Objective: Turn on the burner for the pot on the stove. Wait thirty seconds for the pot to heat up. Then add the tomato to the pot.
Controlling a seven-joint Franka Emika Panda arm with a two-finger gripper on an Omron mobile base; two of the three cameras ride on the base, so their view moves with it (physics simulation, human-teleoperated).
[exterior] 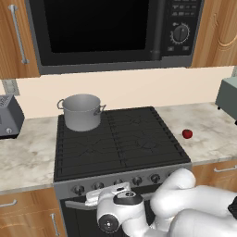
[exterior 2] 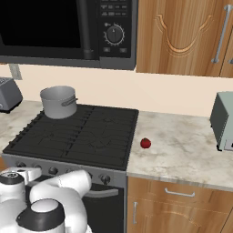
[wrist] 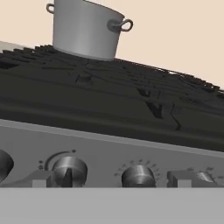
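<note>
The grey metal pot stands on the black gas stove, rear left. The small red tomato lies on the marble counter. The jaws stand wide before the round knobs.

White arm folded low, wrist level, pincer wide open, empty, fingertips well apart.

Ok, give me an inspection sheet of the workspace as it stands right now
Surface: marble counter either side of the stove.
Job's things: pot on the back-left burner; tomato on the counter right of the stove.
Clutter: toaster at left, grey appliance at right.
Grippers: gripper open, level with the front knobs, holding nothing.
Cables: nothing seen.
Surroundings: microwave above, wooden cabinets.
</note>
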